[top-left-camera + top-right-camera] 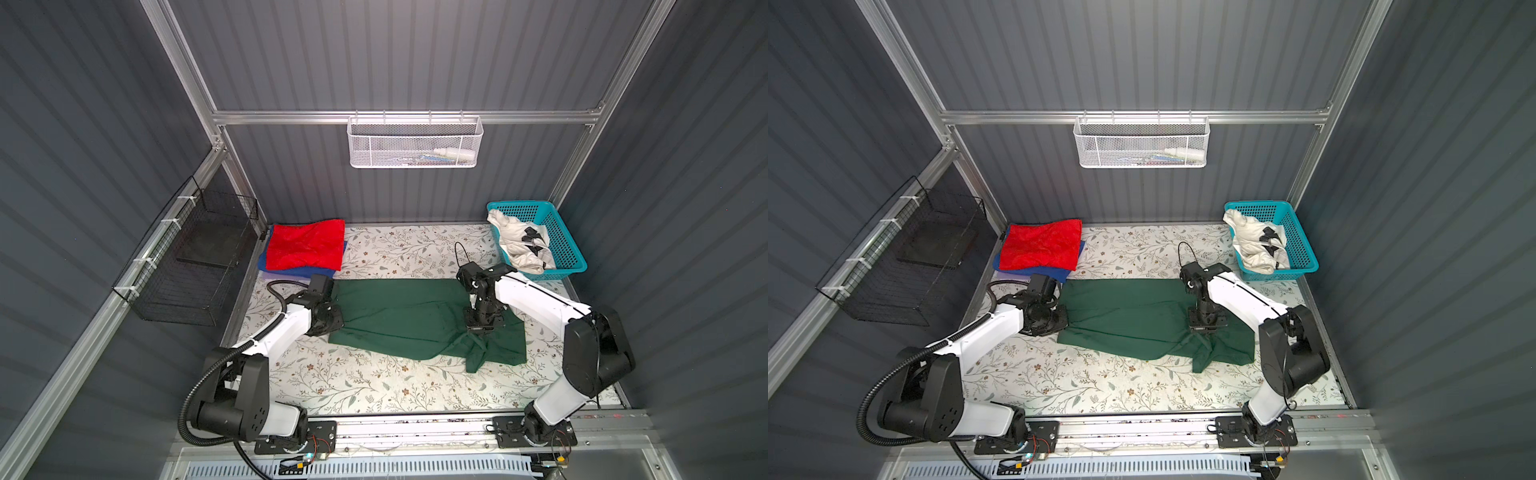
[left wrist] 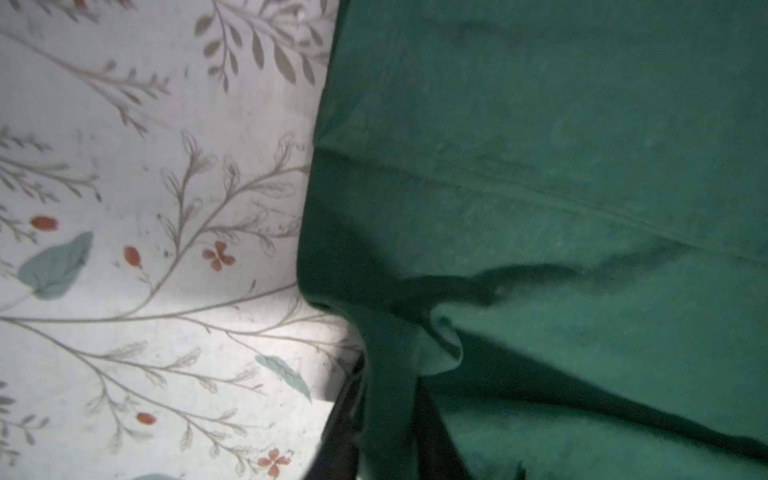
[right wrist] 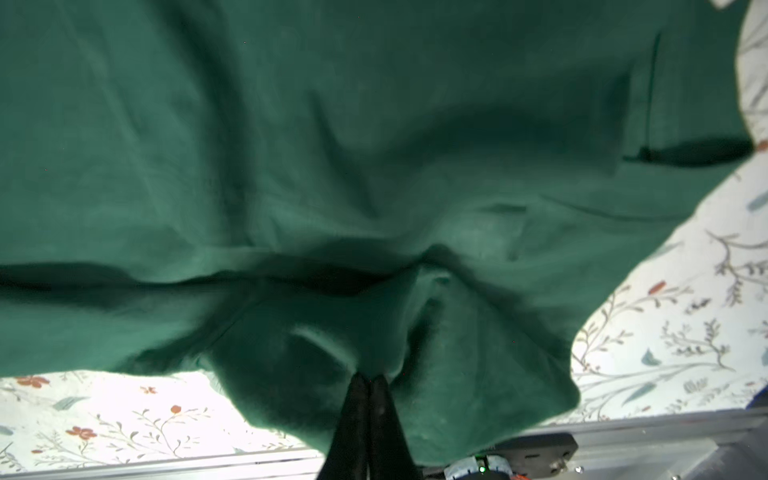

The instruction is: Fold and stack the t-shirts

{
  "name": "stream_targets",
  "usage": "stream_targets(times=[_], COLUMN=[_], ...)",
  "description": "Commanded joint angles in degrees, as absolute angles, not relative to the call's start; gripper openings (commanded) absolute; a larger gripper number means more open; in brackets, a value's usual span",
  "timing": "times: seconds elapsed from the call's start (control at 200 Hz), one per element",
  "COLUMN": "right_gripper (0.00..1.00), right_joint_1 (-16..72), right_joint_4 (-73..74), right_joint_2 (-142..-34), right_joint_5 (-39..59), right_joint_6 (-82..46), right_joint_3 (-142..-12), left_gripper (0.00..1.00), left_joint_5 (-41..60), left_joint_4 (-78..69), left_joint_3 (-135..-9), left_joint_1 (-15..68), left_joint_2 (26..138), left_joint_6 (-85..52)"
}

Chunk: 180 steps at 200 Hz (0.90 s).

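A large dark green t-shirt (image 1: 407, 316) (image 1: 1133, 316) lies spread across the middle of the floral table. My left gripper (image 1: 332, 320) (image 2: 388, 374) is at its left edge, fingers apart, with a strip of green cloth (image 2: 540, 166) between them. At the shirt's right front my right gripper (image 1: 480, 332) (image 3: 369, 378) is shut on a bunched fold of green cloth (image 3: 332, 145). A folded red t-shirt (image 1: 305, 245) rests on a folded blue t-shirt (image 1: 286, 272) at the back left. In the turquoise basket (image 1: 569, 249) a white t-shirt (image 1: 523, 245) with black marks lies crumpled.
A black wire basket (image 1: 187, 266) hangs on the left wall beside the table. A white mesh basket (image 1: 415, 143) hangs on the back rail. An aluminium rail (image 1: 415, 424) runs along the front edge. Bare floral table cover (image 1: 374, 382) shows in front of the green shirt.
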<state>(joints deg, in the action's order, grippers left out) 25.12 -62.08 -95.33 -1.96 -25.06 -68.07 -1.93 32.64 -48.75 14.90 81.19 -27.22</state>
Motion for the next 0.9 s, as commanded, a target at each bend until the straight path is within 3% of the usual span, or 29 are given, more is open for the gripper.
stream_targets(times=[0.0, 0.1, 0.24, 0.325, 0.445, 0.6, 0.755, 0.896], right_gripper=[0.09, 0.35, 0.62, 0.72, 0.73, 0.71, 0.67, 0.66], right_joint_1=[23.2, 21.0, 19.2, 19.3, 19.6, 23.5, 29.7, 31.7], right_joint_4=[-60.8, -59.0, -57.9, -58.1, -59.4, -61.4, -58.6, -54.2], right_joint_2=[-97.1, -98.0, -94.4, -89.8, -82.2, -72.7, -70.4, -71.4], right_joint_5=[-0.2, 2.0, 1.6, 1.4, 1.3, 2.1, 5.3, 6.9], right_joint_6=[-22.9, -22.9, -25.0, -26.3, -28.8, -33.0, -37.8, -39.7], right_joint_3=[-68.6, -68.2, -67.4, -65.1, -59.5, -53.0, -47.6, -44.0], left_gripper=[0.68, 0.99, 1.00, 1.00, 0.93, 0.68, 0.66, 0.59], left_joint_5=[-4.8, -5.7, -6.4, -6.3, -5.3, -2.4, 1.7, 3.1], left_joint_4=[34.9, 35.0, 34.5, 34.6, 36.5, 36.9, 36.0, 32.8], left_joint_3=[-51.3, -52.1, -50.3, -47.9, -44.4, -37.7, -32.2, -29.3], left_joint_1=[14.6, 14.6, 14.7, 14.7, 14.8, 16.4, 17.6, 19.9], left_joint_2=[82.2, 81.5, 77.4, 74.3, 69.6, 62.7, 61.7, 61.6], left_joint_6=[-26.3, -26.5, -27.8, -29.4, -31.6, -34.8, -39.3, -41.9])
